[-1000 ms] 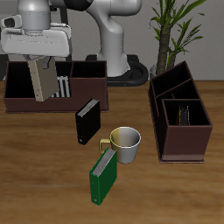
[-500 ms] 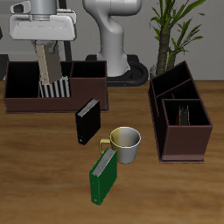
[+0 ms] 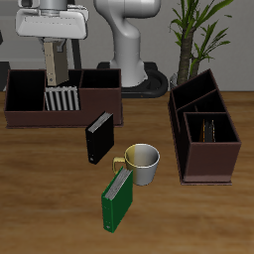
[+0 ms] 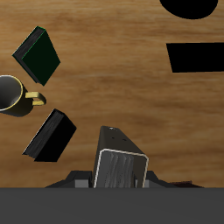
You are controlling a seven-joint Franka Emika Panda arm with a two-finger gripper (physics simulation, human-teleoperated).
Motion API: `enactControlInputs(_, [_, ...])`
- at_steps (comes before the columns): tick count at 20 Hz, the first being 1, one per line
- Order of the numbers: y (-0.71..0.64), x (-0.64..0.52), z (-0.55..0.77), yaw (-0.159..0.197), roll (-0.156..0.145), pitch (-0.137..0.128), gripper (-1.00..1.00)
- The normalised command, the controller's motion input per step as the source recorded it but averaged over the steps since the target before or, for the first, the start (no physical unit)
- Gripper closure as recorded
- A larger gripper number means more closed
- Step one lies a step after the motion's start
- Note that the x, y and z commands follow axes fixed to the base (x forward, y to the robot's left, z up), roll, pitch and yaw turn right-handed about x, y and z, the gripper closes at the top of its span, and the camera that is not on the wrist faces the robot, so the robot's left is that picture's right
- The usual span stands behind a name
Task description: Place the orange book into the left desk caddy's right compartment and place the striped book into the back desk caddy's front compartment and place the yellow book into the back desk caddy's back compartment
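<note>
Yellow book [image 3: 55, 65], clamped in the jaws of the gripper [image 3: 56, 44], has swung from tilted to upright and moved farther back over the back caddy [image 3: 60, 115]. It hangs behind the striped book [image 3: 62, 99], already filed. Likely next: lower it into the far compartment.
</note>
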Motion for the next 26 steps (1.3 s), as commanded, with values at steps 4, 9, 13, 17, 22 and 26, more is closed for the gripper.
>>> enactControlInputs(4, [-0.14, -0.36, -0.02, 0.103, 0.060, -0.010, 1.00])
enactControlInputs(9, [-0.25, -0.31, -0.07, 0.080, 0.059, 0.007, 1.00])
enactControlInputs(13, [-0.35, -0.35, -0.06, 0.029, 0.040, 0.015, 1.00])
enactControlInputs(17, [-0.08, -0.30, 0.01, -0.007, 0.014, 0.024, 1.00])
enactControlInputs(22, [0.20, -0.25, 0.14, -0.039, -0.008, -0.003, 1.00])
enactControlInputs(26, [0.26, -0.38, 0.17, 0.077, 0.051, -0.037, 1.00])
